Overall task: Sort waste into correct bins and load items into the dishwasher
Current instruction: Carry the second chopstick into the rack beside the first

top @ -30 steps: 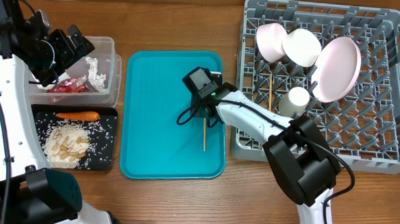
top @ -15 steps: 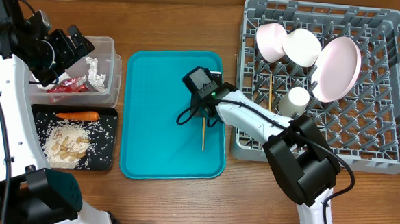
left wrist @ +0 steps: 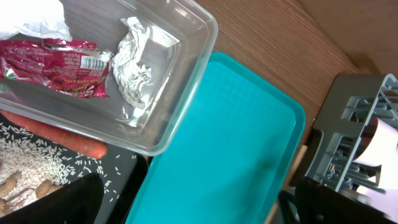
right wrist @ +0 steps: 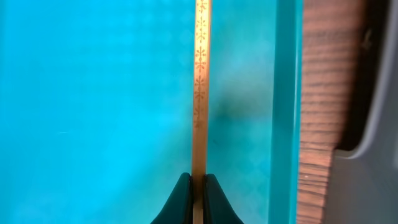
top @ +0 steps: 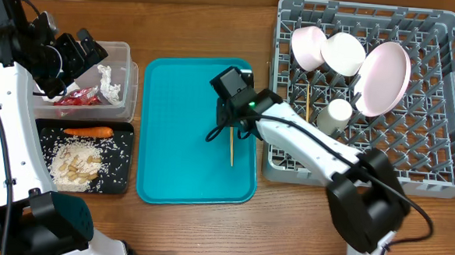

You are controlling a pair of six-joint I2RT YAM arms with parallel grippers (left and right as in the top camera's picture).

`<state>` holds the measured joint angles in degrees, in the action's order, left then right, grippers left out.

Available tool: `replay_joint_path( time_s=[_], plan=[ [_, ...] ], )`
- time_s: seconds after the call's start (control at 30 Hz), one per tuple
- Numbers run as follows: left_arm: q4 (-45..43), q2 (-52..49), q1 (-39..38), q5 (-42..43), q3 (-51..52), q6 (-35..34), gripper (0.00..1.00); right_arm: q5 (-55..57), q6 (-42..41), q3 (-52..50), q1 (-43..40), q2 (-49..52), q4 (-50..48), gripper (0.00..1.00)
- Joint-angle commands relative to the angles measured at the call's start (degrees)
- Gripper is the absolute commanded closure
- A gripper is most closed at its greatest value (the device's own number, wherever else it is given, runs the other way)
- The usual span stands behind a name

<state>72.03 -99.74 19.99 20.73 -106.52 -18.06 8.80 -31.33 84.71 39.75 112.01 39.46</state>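
Wood-grain tabletop (top: 194, 24) carries everything. At its middle lies a teal rectangular serving tray (top: 180, 141). Over the tray's right part the right gripper (right wrist: 198, 186) is clenched on a thin wooden chopstick (right wrist: 199, 93), its two black fingertips pinching the stick near one end. The stick runs parallel to the tray's right rim and bears a row of tiny printed flower marks, with no lettering. Whether its far end touches the tray cannot be told.

To the right stands a large grey plastic dish rack (top: 436, 170). In it a white bowl (top: 308, 46) and a second white bowl (top: 342, 51) lean on their sides beside a pink round plate (top: 384, 77) standing on edge. A small white cup (top: 336, 114) sits just below them, and a second wooden chopstick (top: 307, 104) lies among the pegs.

At the left, the left gripper (left wrist: 196, 202) hangs released, fingers spread wide, near a clear rectangular plastic tub (left wrist: 186, 93). Inside the tub lie a red snack wrapper (left wrist: 56, 65) and a crumpled pale wad (left wrist: 134, 68), which could be tissue or foil. The wrapper has a white label panel whose print is too small to read. Next to the tub, a shallow black rectangular tray (top: 119, 186) holds an orange carrot piece (top: 87, 131), scattered white rice (top: 113, 149) and beige food scraps (top: 73, 165).
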Motion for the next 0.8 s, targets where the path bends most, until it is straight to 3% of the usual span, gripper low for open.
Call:
replay_joint_path(
  time_s=[0.0, 0.17, 0.47, 0.77],
  plan=[
    [-0.07, 1.14, -0.13, -0.39, -1.25, -0.79, 0.00, 0.39, 4.96, 1.68, -0.44, -5.20, 0.81, 0.96],
    [-0.07, 1.14, -0.13, -0.39, -1.25, -0.79, 0.00, 0.98, 9.07, 1.68, -2.32, -9.73, 1.95, 0.96],
    [-0.07, 1.14, -0.13, -0.39, -1.25, -0.79, 0.00, 1.03, 9.33, 1.68, -10.38, -15.82, 9.29, 0.96],
    [-0.07, 1.14, -0.13, -0.39, -1.25, -0.79, 0.00, 1.01, 15.37, 1.62, -16.31, -16.13, 16.48, 0.96]
  ],
)
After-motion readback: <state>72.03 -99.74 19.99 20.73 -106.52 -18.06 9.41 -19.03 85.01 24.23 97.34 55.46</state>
